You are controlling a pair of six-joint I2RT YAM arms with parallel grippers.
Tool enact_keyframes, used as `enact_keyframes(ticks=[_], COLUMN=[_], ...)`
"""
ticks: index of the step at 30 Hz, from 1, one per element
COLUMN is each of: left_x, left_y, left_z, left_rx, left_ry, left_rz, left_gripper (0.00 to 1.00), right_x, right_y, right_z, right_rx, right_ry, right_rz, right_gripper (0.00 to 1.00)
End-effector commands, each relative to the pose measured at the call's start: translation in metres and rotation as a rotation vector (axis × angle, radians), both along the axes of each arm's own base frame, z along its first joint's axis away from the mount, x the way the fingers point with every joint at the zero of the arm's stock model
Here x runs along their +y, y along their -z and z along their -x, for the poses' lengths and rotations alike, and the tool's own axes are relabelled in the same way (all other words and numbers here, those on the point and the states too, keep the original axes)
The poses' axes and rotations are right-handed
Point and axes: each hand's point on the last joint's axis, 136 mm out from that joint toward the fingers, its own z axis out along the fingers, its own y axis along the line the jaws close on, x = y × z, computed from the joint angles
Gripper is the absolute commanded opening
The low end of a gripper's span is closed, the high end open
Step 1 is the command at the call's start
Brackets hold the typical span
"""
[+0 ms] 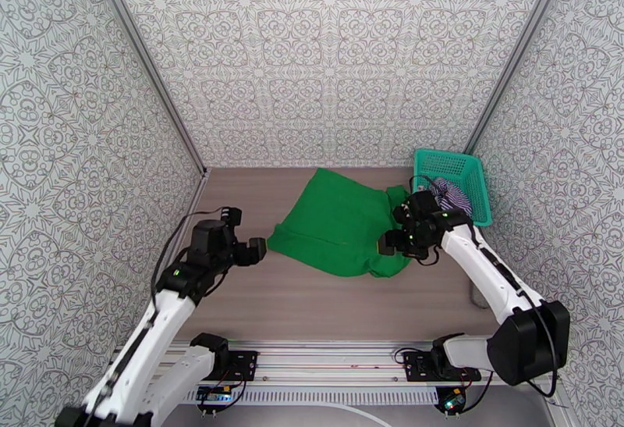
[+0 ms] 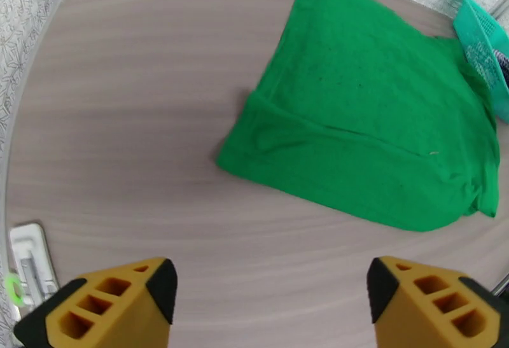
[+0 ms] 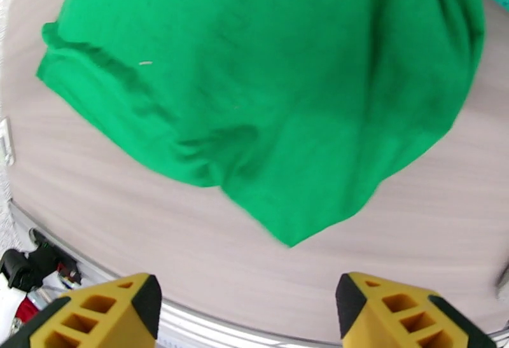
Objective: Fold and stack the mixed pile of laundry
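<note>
Laundry comes in two pieces: a green T-shirt point(image 1: 339, 225) and a striped top point(image 1: 452, 194).

Closest to the front, the left hand point(image 1: 244, 233) hangs over the bare table point(image 1: 312, 304). Its two yellow fingers point(image 2: 114, 305) are spread wide apart. Nothing is between them. From the top, this hand is just beside the left near corner of the green T-shirt. The left wrist view shows wood between the fingers and the shirt.

The right hand point(image 1: 394, 229) is on the other side, over the right near part of the shirt. Its fingers point(image 3: 407, 311) are spread wide too. It holds nothing. In its own camera a pointy corner of the shirt lies on the table just past the fingers.

A little farther back, the green T-shirt lies in the middle of the table. It is mostly flat. A band of cloth is folded over along its near edge, with some wrinkles by the right corner.

Farthest back, on the right, a teal basket point(image 1: 448, 159) with little holes sits by the wall. The far right corner of the shirt reaches up to it. The striped top is bunched up inside the basket.
</note>
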Motion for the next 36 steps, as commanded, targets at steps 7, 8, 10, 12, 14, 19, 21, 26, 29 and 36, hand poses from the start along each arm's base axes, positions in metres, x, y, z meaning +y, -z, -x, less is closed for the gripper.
enact_keyframes(ticks=[7, 8, 10, 12, 14, 19, 21, 26, 29, 36], left_x=[-0.037, -0.039, -0.047, -0.058, -0.063, -0.032, -0.021, 0.005, 0.018, 0.044], left_y=[0.038, 0.047, 0.064, 0.079, 0.095, 0.136, 0.147, 0.161, 0.155, 0.107], left_z=[-0.102, -0.111, -0.124, -0.131, -0.135, -0.121, -0.104, -0.054, -0.031, -0.001], left_rx=[0.050, 0.069, 0.109, 0.132, 0.165, 0.267, 0.283, 0.332, 0.320, 0.242], left_ry=[0.070, 0.072, 0.079, 0.095, 0.089, -0.116, -0.205, -0.350, -0.405, -0.439], left_rz=[0.037, 0.039, 0.051, 0.073, 0.068, 0.050, 0.106, 0.136, 0.155, 0.102], left_gripper=[0.75, 0.72, 0.62, 0.56, 0.55, 0.34, 0.33, 0.28, 0.27, 0.29], right_x=[0.001, 0.009, 0.023, 0.036, 0.046, 0.081, 0.098, 0.139, 0.167, 0.225], right_y=[0.036, 0.043, 0.056, 0.069, 0.081, 0.107, 0.114, 0.132, 0.140, 0.147], right_z=[-0.058, -0.062, -0.070, -0.079, -0.090, -0.107, -0.107, -0.098, -0.085, -0.046], right_rx=[-0.032, -0.027, -0.010, -0.004, 0.006, 0.050, 0.062, 0.091, 0.107, 0.131], right_ry=[0.114, 0.107, 0.084, 0.063, 0.050, -0.021, -0.054, -0.126, -0.184, -0.326], right_rz=[0.041, 0.029, 0.026, 0.025, 0.031, 0.055, 0.060, 0.059, 0.054, 0.029], right_gripper=[0.74, 0.74, 0.73, 0.72, 0.72, 0.71, 0.71, 0.71, 0.70, 0.70])
